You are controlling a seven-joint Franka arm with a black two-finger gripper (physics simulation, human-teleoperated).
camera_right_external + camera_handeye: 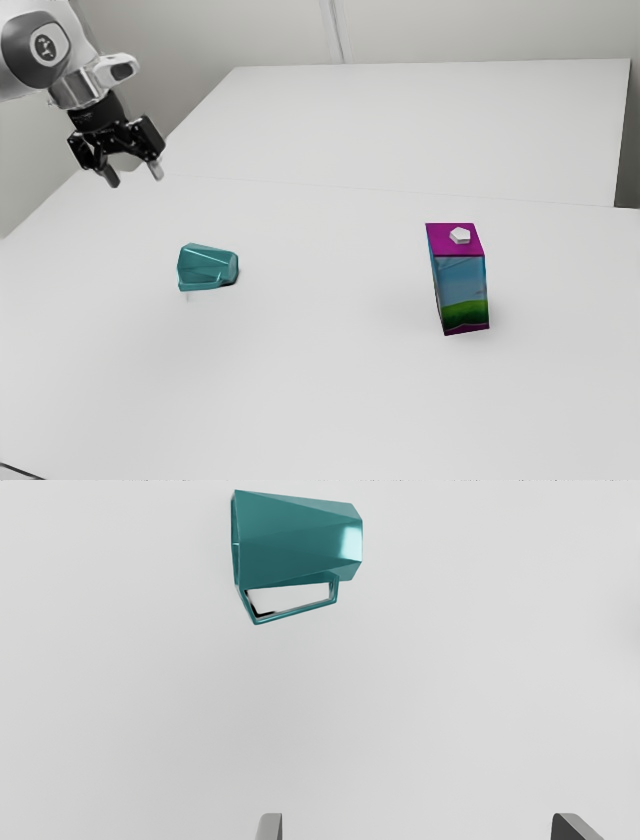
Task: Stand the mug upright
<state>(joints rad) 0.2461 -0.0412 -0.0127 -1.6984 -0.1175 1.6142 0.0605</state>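
My gripper (134,174) hangs in the air at the exterior view's upper left, well above the table. In the wrist view the gripper (417,825) has its two fingertips wide apart, with nothing between them. A teal faceted mug (206,268) lies on its side on the table, lower than the gripper and apart from it. The handle of the mug (297,540) sticks out sideways, on the side facing the fingertips in the wrist view. Its interior is mostly hidden.
A carton with a purple top and a white cap (463,285) stands upright on the white table (330,380), well to the exterior view's right of the mug. Pale walls (480,30) rise behind the table's far edge.
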